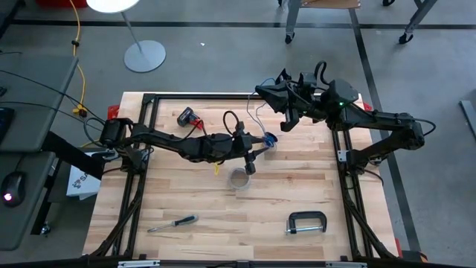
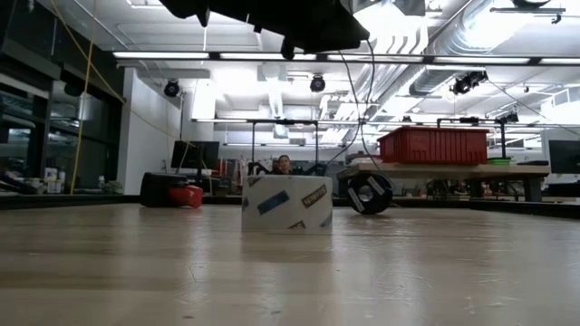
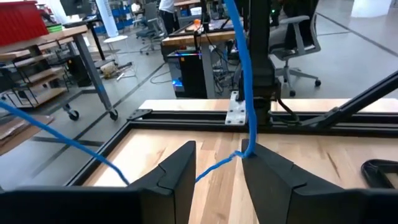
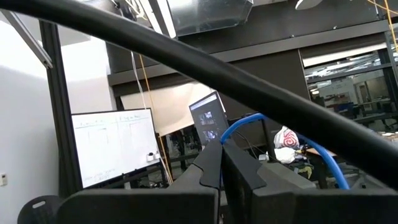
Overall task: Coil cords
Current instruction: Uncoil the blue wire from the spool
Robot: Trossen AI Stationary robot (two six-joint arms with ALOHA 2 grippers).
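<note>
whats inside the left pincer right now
The blue cord runs between the left pincer's open fingers, hanging from above and bending off sideways. Wooden table shows through the gap. The cord's upper end is out of view.

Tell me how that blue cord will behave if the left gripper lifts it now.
Probably very floppy: the blue cord hangs slack and kinks where it crosses the left gripper. It looks thin and light, so it may slide through unless pinched firmly. The right gripper is shut on it, so lifting likely tugs against that hold.

Left pincer (image 3: pixel 217 171) gapes mid-table; right pincer (image 4: pixel 222 163) clamped, raised.
</note>
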